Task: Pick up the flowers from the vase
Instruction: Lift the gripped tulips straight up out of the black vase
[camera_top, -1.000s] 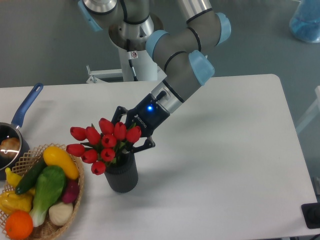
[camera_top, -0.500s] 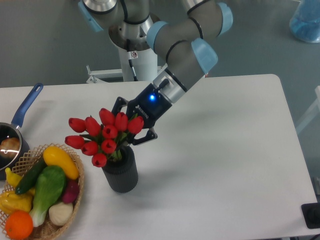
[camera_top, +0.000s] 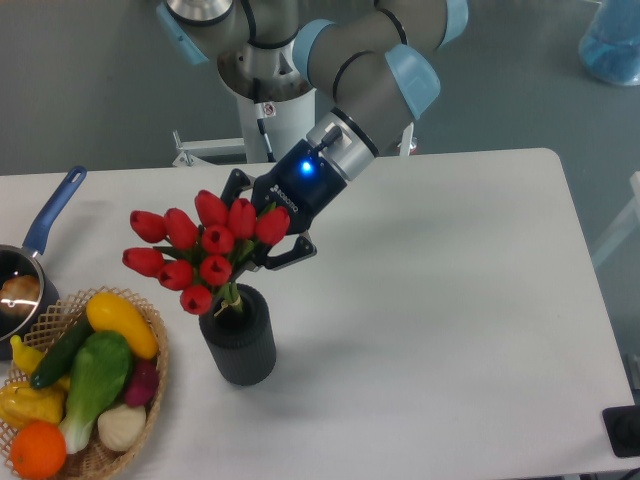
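Flowers (camera_top: 200, 250) sit clamped in the gripper (camera_top: 262, 238), jaws pinched on the bunch just under the buds (best hold there, I reckon), stem ends only just inside the vase (camera_top: 240, 345) mouth, beside the basket (camera_top: 150, 385).

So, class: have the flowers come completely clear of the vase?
No: the stems of the flowers reach down into the mouth of the vase, though the buds sit well above its rim.
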